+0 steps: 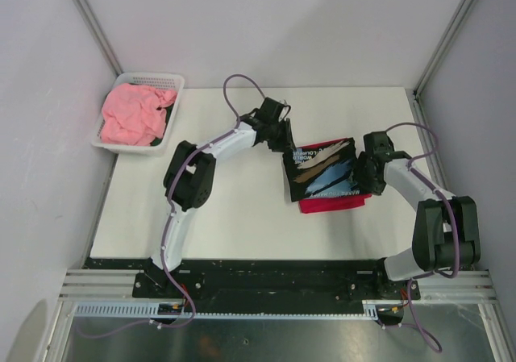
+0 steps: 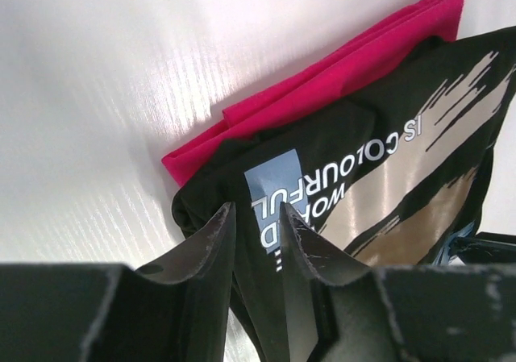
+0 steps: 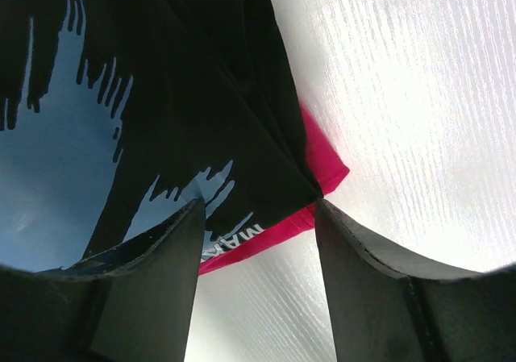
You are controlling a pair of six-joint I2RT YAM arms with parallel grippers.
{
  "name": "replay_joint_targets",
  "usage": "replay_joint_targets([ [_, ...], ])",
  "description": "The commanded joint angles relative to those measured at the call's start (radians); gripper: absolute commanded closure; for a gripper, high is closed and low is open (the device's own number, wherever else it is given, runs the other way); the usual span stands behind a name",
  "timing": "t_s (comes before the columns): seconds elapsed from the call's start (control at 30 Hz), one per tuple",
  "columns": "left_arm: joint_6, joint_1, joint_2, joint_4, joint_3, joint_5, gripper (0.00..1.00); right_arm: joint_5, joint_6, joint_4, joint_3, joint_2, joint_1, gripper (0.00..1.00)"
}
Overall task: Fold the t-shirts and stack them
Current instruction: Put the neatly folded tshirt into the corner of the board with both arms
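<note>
Top view: black t-shirt (image 1: pixel 326 168) on the white counter (image 1: pixel 242 209), right of centre, print side up, with tan and blue brush strokes and white lettering. It lies on top of the red t-shirt (image 1: pixel 332 205), which shows as a strip along the near edge and a sliver at the far edge. The two arms flank the pile, one at each side.

Left gripper (image 2: pixel 256 217): at the black t-shirt's left edge. Jaws narrow. In the left wrist view a fold of black cloth runs down into the slim gap between the fingers (image 2: pixel 211 241), but they are slightly open above that edge, not holding it. The lettered part of the print sits just past the tips. Beyond it, the red t-shirt pokes out from under the black one onto bare counter.

Right gripper (image 3: pixel 258 209): at the black t-shirt's right edge. Jaws wide apart. In the right wrist view the black corner comes to a point just at the tip of one finger (image 3: pixel 355 249). The blue-printed cloth spreads above the other. Red cloth and bare counter show in the gap between them; nothing is clamped.

Pink t-shirt (image 1: pixel 133 114): crumpled in the white mesh basket (image 1: pixel 171 81) at the counter's far-left corner, well apart from both arms.
</note>
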Motion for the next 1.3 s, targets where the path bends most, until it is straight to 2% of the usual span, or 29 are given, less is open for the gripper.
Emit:
replay_joint_targets([
  [0.0, 0.004, 0.007, 0.003, 0.009, 0.045, 0.002, 0.68, 0.019, 0.004, 0.040, -0.020, -0.045, -0.013, 0.40],
  [0.13, 0.003, 0.007, -0.026, 0.008, 0.015, -0.056, 0.67, 0.008, 0.010, 0.054, -0.046, -0.073, -0.032, 0.40],
  [0.37, 0.006, 0.009, -0.037, 0.006, -0.013, -0.097, 0.63, -0.021, 0.030, 0.094, -0.092, -0.124, -0.057, 0.49],
  [1.0, 0.003, 0.009, 0.004, 0.007, 0.022, -0.087, 0.62, -0.037, 0.053, 0.178, -0.159, -0.105, -0.064, 0.54],
  [1.13, 0.001, 0.010, 0.010, 0.006, 0.027, -0.091, 0.67, -0.030, 0.056, 0.198, -0.162, -0.084, -0.066, 0.61],
  [1.27, 0.000, 0.011, 0.013, 0.006, 0.031, -0.093, 0.75, -0.007, 0.060, 0.184, -0.162, -0.098, -0.066, 0.74],
])
